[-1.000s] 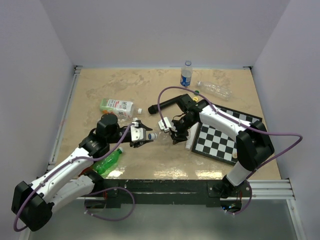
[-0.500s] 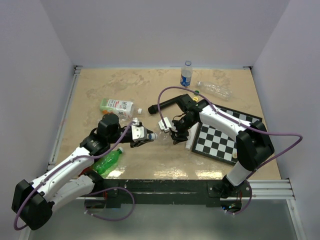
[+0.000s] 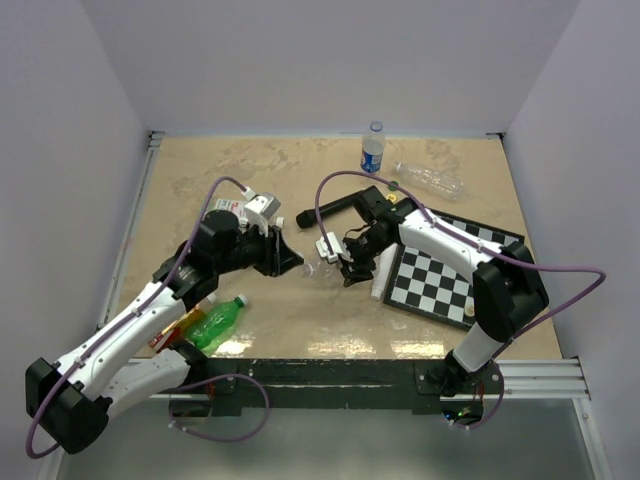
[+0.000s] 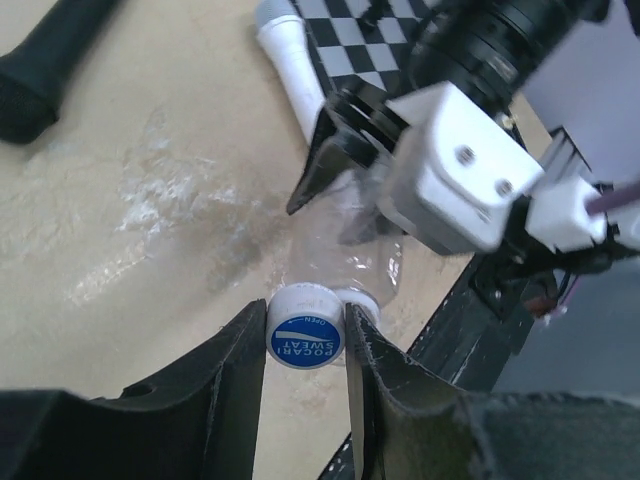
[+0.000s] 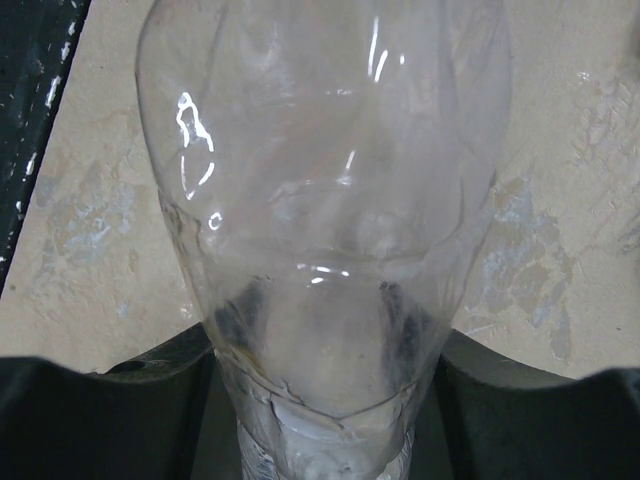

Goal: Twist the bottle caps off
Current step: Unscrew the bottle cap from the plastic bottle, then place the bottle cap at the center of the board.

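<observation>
Left wrist view: a white-rimmed cap (image 4: pixel 306 337) with a blue top reading "POCARI SWEAT" and "OPEN" is pinched between the left jaws, already off the neck of a clear bottle (image 4: pixel 350 262). The right jaws are clamped around that same bottle, low over the middle of the counter (image 3: pixel 200 170), just left of the chessboard (image 3: pixel 440 280). Open counter lies toward the far left corner. By the far edge stands an upright blue-labelled bottle (image 3: pixel 372 150), its writing too small to read.
</observation>
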